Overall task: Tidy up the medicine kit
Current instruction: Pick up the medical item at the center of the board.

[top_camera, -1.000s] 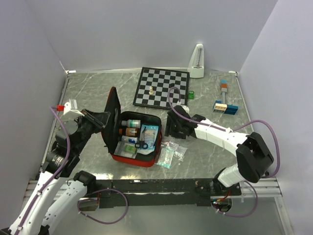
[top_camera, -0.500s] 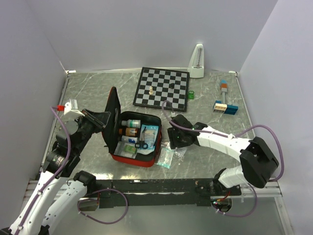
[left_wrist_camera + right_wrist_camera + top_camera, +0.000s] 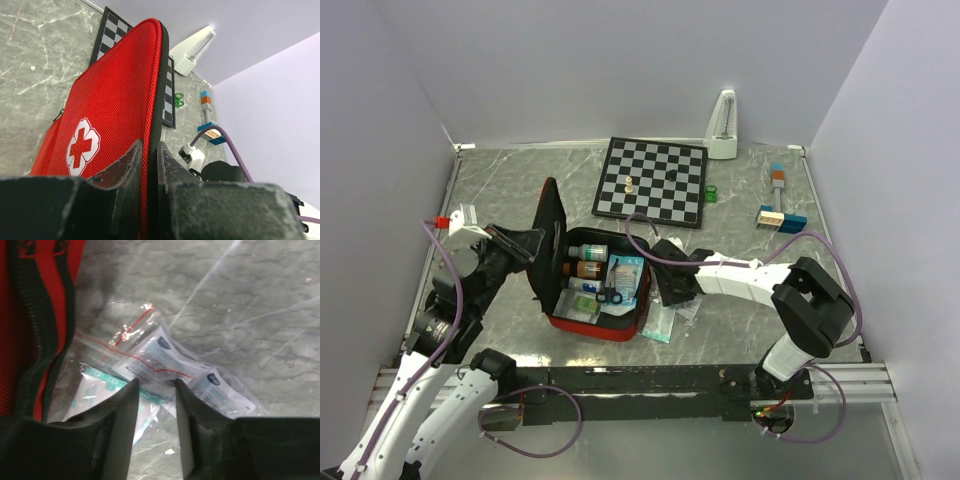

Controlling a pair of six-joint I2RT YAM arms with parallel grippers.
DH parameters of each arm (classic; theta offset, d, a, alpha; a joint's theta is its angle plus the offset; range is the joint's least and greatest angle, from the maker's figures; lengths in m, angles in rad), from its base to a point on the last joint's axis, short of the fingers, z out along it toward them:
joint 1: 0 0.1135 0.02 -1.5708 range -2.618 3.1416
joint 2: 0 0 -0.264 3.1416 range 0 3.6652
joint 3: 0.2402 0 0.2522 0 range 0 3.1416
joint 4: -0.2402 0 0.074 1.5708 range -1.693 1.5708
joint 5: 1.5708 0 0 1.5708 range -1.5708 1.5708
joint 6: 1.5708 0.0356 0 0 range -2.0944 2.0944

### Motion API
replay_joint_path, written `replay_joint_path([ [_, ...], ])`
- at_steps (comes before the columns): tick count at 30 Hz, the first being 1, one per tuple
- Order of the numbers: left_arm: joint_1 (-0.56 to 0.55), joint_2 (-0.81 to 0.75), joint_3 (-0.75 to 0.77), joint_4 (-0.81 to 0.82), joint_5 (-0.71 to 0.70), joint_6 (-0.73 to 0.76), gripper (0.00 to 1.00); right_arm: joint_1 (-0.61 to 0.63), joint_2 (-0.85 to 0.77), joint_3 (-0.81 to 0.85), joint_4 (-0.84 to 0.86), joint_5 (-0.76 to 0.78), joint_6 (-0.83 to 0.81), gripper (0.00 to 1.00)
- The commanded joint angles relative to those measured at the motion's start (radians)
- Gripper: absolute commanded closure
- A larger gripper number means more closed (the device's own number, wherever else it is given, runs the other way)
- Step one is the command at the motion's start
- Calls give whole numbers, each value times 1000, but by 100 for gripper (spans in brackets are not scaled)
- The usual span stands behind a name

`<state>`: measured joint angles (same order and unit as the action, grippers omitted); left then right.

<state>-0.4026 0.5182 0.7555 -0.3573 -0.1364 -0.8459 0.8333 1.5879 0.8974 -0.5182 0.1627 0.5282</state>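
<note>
The red medicine kit (image 3: 623,331) lies open on the table, with bottles (image 3: 588,252), scissors (image 3: 610,294) and packets inside. Its lid (image 3: 549,238) stands upright, and my left gripper (image 3: 532,243) is shut on the lid's edge. In the left wrist view the lid (image 3: 110,105) shows its red cross, pinched between my left gripper (image 3: 149,145) jaws. My right gripper (image 3: 670,292) hangs low over clear plastic bags (image 3: 665,320) just right of the kit. Seen from the right wrist, my right gripper (image 3: 156,382) is open, straddling a bag of white sachets (image 3: 165,357), with the kit's wall (image 3: 30,315) at left.
A chessboard (image 3: 653,178) with a pale piece (image 3: 629,184) lies behind the kit. A white metronome (image 3: 723,126) stands at the back. A small green object (image 3: 711,193) sits by the board. Coloured blocks (image 3: 780,218) lie at the right.
My right gripper has moved down onto the plastic bags beside the kit, and its jaws have narrowed. The left gripper and lid have stayed still.
</note>
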Motion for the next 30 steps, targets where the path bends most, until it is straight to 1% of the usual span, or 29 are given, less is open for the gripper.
replay_joint_path([
  [1, -1, 5, -35, -123, -25, 42, 99, 0, -15, -14, -3, 57, 29, 65],
  [4, -1, 11, -31, -123, -25, 45, 99, 1, -49, -18, -2, 55, 26, 75],
  [7, -1, 14, -31, -120, -20, 44, 99, 1, -77, -18, -5, 51, 20, 92],
  [8, -1, 14, -31, -120, -19, 44, 99, 0, -89, -20, -5, 47, 16, 100],
  [16, -1, 2, -33, -128, -23, 41, 99, 1, -184, -52, 14, 69, 19, 100],
  [20, -1, 0, -24, -138, -31, 44, 99, 0, -282, -52, 3, 93, 12, 100],
  [25, -1, 8, 7, -146, -31, 47, 99, 3, -472, 12, -68, 89, -59, 100],
  [28, -1, 14, 24, -143, -23, 39, 99, 4, -548, 73, -86, 71, -100, 100],
  [30, -1, 19, 25, -131, -14, 30, 99, 6, -562, 122, -92, 35, -119, 100],
])
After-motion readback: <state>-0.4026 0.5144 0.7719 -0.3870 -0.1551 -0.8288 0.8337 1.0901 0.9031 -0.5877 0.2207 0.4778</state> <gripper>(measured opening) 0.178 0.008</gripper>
